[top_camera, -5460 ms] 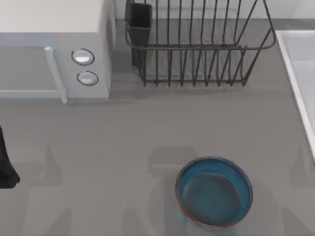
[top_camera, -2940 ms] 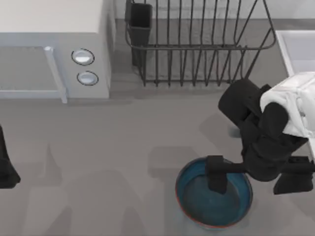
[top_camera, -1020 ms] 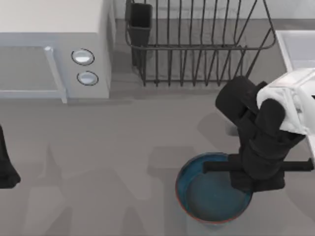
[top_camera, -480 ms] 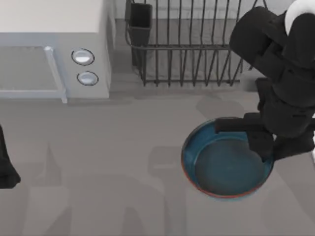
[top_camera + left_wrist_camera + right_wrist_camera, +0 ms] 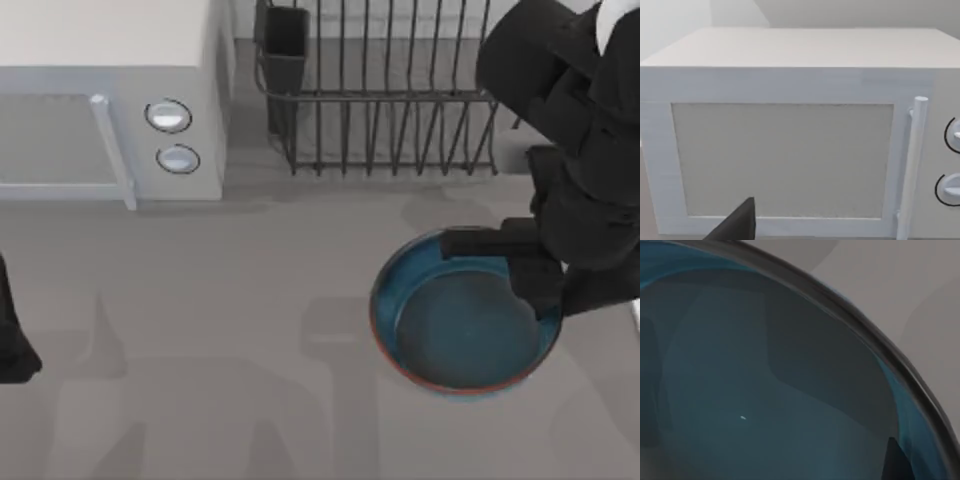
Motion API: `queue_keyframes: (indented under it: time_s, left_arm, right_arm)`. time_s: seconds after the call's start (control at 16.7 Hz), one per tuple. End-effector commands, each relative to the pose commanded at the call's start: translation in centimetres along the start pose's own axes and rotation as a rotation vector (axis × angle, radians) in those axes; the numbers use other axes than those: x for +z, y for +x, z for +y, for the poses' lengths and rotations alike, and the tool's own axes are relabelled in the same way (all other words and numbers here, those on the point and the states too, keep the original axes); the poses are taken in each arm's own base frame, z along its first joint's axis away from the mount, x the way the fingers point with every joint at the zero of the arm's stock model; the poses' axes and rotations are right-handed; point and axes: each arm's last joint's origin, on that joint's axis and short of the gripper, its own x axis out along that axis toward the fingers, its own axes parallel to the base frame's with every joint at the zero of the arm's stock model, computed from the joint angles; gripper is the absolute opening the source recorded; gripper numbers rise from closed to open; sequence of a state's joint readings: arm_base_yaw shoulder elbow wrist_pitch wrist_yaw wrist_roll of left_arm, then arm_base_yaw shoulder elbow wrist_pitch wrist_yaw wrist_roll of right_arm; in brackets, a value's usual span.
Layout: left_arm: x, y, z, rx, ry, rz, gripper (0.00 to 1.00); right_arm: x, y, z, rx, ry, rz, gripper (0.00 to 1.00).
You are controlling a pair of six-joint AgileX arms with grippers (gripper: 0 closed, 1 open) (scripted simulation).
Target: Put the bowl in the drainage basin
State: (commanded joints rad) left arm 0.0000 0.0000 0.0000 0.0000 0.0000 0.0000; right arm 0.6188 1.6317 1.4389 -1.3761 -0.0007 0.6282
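Holding the bowl point(image 5: 462, 320) by its right rim, our right gripper point(image 5: 550, 290) is clamped on it in front of the wire rack point(image 5: 390, 90), right of the microwave point(image 5: 110, 100); our left arm point(image 5: 12, 335) sits parked at the table's left edge.

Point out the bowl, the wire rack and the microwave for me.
bowl point(image 5: 450, 335): top view, blue inside floor.
wire rack point(image 5: 385, 97): top view, front rim wire.
microwave point(image 5: 782, 160): left wrist view, middle of the door panel.

Grey table point(image 5: 250, 290) carries a white microwave point(image 5: 110, 100) and wire rack point(image 5: 390, 110)
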Motion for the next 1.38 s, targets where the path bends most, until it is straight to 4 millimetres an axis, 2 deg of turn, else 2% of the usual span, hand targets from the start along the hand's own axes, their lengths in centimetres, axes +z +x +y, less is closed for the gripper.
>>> queue_keyframes:
  time_s: [0.24, 0.42, 0.6, 0.84, 1.08, 1.38]
  left_arm:
    - [0.0, 0.0, 0.0, 0.000, 0.000, 0.000, 1.00]
    - [0.0, 0.0, 0.0, 0.000, 0.000, 0.000, 1.00]
    - [0.0, 0.0, 0.0, 0.000, 0.000, 0.000, 1.00]
    - [0.0, 0.0, 0.0, 0.000, 0.000, 0.000, 1.00]
    - [0.0, 0.0, 0.0, 0.000, 0.000, 0.000, 1.00]
    - [0.0, 0.0, 0.0, 0.000, 0.000, 0.000, 1.00]
  right_arm:
    - [2.0, 1.9, -1.4, 0.043, 0.010, -0.055, 0.00]
    - [4.5, 4.4, -3.8, 0.103, 0.035, -0.154, 0.00]
    - [7.3, 7.3, -7.4, 0.172, 0.072, -0.315, 0.00]
    - [9.6, 10.4, -14.1, 0.228, 0.117, -0.603, 0.00]
    - [9.2, 11.5, -21.0, 0.212, 0.132, -0.929, 0.00]
    - [6.4, 9.8, -27.4, 0.115, 0.090, -1.297, 0.00]
